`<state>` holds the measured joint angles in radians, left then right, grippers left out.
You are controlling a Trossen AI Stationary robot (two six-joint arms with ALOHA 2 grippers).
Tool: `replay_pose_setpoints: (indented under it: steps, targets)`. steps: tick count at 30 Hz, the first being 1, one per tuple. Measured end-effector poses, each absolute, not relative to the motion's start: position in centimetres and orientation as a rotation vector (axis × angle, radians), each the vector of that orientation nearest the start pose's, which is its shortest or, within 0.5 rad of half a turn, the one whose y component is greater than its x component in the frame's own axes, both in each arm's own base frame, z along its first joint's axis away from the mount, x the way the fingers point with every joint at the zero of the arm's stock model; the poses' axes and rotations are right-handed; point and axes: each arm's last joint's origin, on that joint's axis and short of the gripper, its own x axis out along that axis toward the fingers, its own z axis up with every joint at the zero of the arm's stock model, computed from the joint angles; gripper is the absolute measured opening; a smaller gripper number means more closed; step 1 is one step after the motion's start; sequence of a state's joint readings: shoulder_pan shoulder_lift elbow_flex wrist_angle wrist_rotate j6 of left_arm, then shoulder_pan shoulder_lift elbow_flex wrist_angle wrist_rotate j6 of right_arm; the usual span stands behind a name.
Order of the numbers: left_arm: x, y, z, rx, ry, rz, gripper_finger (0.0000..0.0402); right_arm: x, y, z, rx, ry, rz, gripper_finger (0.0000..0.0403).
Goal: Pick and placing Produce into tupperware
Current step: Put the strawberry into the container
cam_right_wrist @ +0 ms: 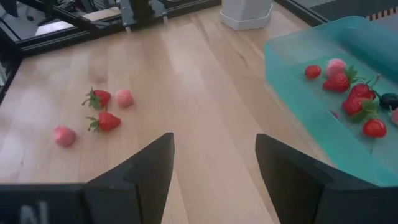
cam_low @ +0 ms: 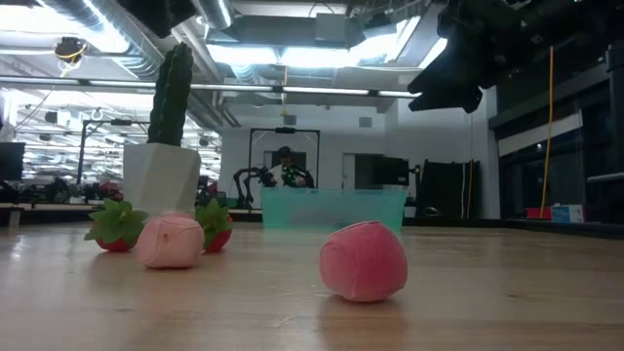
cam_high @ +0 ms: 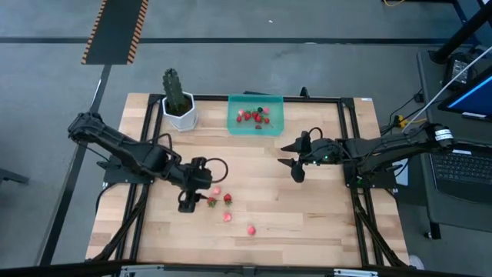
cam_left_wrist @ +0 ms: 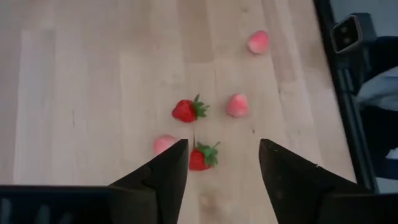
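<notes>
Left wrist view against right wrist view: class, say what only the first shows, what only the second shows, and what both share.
Only the left wrist view: the open left gripper poised above one red strawberry.
Only the right wrist view: the teal tupperware holding berries, the white plant pot, the empty open right gripper.
Both: four loose berries, two red and two pink, on the wooden table.
</notes>
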<state>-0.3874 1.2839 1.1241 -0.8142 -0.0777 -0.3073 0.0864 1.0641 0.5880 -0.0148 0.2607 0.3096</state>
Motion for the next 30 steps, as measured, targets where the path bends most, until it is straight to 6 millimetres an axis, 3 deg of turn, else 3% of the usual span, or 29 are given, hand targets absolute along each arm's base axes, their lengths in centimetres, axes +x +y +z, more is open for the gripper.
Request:
replay_pose_setpoints:
  steps: [11,19,24,30]
  targets:
    - [22.8,-9.7,29.1,-0.180,1.014,-0.023,0.0238,22.1,1.2,23.0,0.213,0.456,-0.243,0.0228]
    - [22.2,-10.1,28.7,-0.168,1.046,0.036,0.0238,22.1,1.2,23.0,0.166,0.463,-0.232,0.0228]
    - [21.4,-10.9,26.7,-0.150,1.067,0.061,0.0237,22.1,1.2,23.0,0.169,0.463,-0.233,0.0228]
    - [20.6,-12.3,22.8,-0.182,1.008,0.070,0.0237,22.1,1.2,23.0,0.171,0.464,-0.233,0.0228]
